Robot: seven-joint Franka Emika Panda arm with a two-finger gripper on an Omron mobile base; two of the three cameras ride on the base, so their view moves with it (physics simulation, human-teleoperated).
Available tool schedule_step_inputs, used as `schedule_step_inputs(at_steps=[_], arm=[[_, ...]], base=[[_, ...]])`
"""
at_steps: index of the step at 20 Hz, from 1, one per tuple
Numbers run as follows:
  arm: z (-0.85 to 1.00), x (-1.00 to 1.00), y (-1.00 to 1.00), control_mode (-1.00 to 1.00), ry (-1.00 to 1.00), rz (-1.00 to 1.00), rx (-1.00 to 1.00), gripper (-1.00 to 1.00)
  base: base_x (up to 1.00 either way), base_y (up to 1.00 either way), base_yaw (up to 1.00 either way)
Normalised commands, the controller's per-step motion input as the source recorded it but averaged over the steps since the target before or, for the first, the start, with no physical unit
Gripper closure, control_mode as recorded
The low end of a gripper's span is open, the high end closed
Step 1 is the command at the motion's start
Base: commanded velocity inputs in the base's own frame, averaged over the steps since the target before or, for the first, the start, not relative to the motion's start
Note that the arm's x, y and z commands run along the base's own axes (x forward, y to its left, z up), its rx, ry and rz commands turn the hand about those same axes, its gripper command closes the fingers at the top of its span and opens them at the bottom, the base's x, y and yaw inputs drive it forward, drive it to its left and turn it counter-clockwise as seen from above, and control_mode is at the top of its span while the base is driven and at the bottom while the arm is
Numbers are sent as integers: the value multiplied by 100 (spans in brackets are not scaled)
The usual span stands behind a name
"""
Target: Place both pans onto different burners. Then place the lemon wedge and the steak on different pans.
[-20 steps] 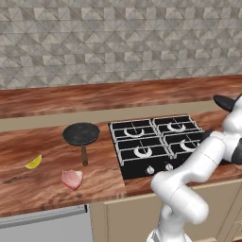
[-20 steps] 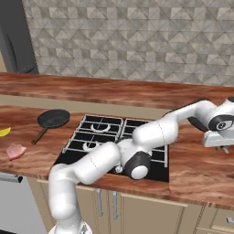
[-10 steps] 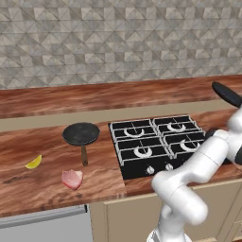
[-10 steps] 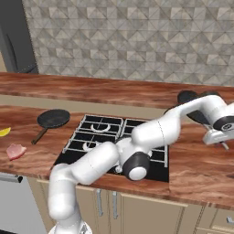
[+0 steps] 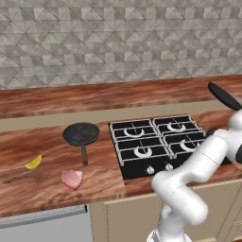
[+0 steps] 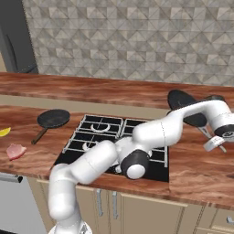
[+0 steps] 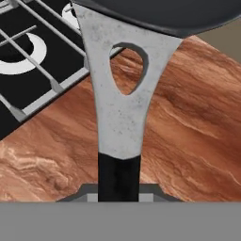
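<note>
My gripper (image 6: 214, 142) is shut on the grey metal handle (image 7: 120, 108) of one black pan (image 6: 185, 105). It holds this pan (image 5: 224, 96) tilted in the air above the counter, just right of the cooktop (image 6: 114, 137). The burners (image 5: 156, 139) carry nothing. The other pan (image 5: 81, 133), with a thin brown handle, lies on the counter left of the cooktop. A yellow lemon wedge (image 5: 33, 162) and a pink steak (image 5: 72, 178) lie further left, near the front edge. In the hand view the cooktop's grate (image 7: 28, 52) is at the upper left, beyond the handle.
The wooden counter (image 5: 28, 189) runs left and right of the cooktop, with a raised ledge (image 5: 94, 97) and a tiled wall behind. Silver knobs (image 5: 158, 168) line the cooktop's front. A dark tall appliance (image 6: 13, 41) stands at the far left.
The gripper has stayed shut on the pan's handle and raised the pan from low at the right of the cooktop. The pan now shows partly beside the arm. Everything else is unmoved.
</note>
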Motion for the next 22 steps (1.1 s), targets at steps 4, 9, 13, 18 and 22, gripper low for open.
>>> schedule_step_inputs(at_steps=[4, 9, 13, 18, 22], arm=[[0, 24, 1, -100, 0, 3, -5, 100], [0, 59, -3, -100, 0, 1, -3, 100], [0, 81, -36, -100, 0, 1, 0, 100], [0, 53, -31, -100, 3, 5, 0, 100], [0, -8, 7, -100, 10, 19, -2, 100]], base=[[0, 0, 0], [0, 0, 0], [0, 0, 0], [0, 0, 0], [0, 0, 0]])
